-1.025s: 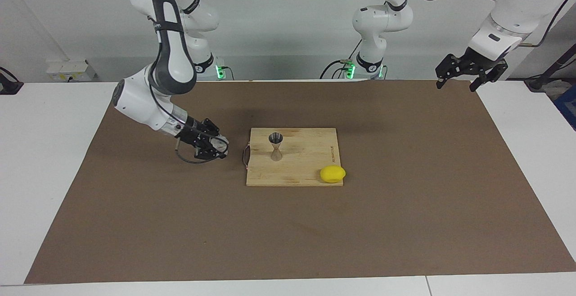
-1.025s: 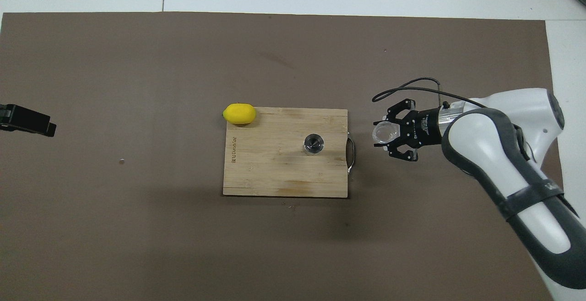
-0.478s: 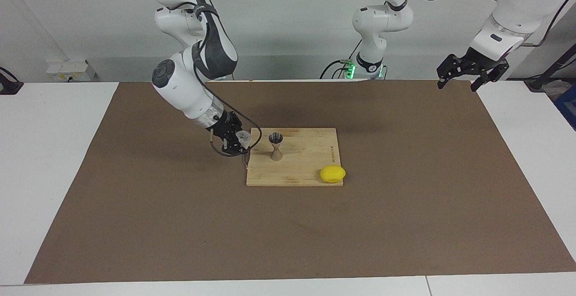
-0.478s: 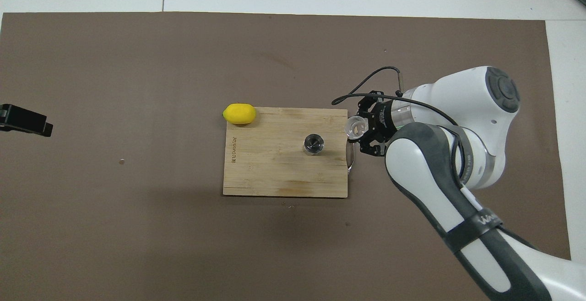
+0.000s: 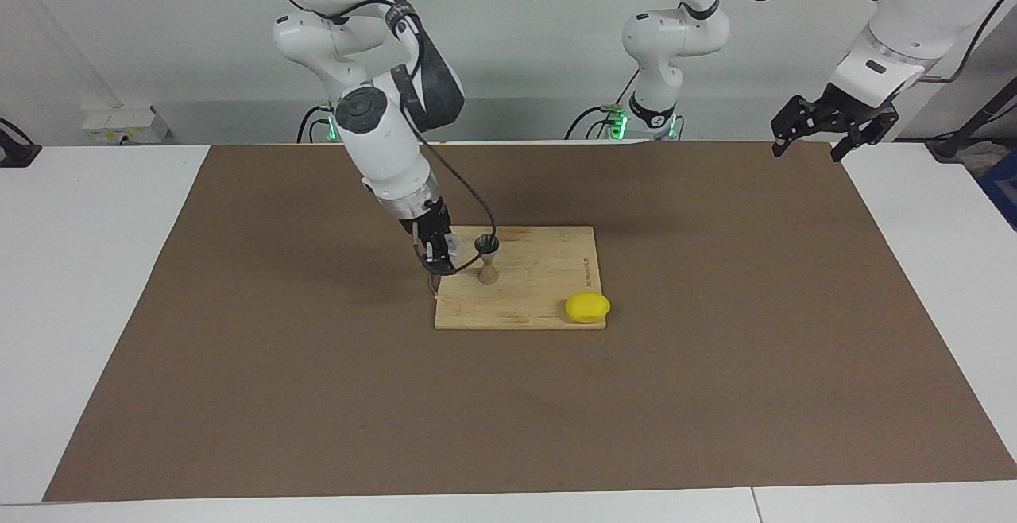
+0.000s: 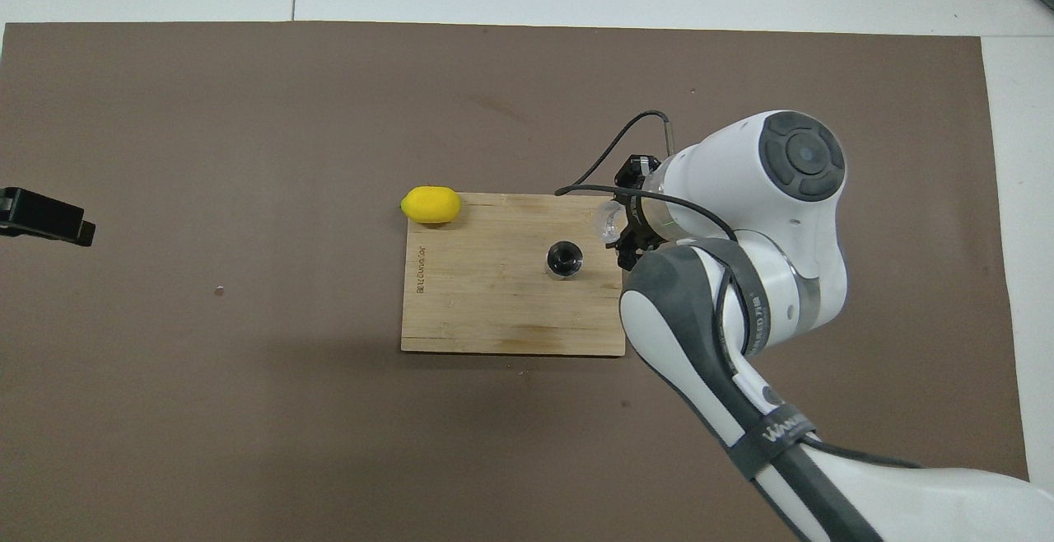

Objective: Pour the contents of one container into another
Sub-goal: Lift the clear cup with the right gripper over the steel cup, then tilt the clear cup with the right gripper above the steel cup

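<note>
Since the earlier frame, right gripper [image 5: 442, 255], closed on clear cup [image 5: 454, 248], has swung over the cutting board [image 5: 540, 300], just beside the jigger [image 5: 486, 259]. Tip slowly, lip over jigger's mouth. Contents of both: indiscernible. Left gripper [image 5: 830, 127] waits, open, empty.
</note>
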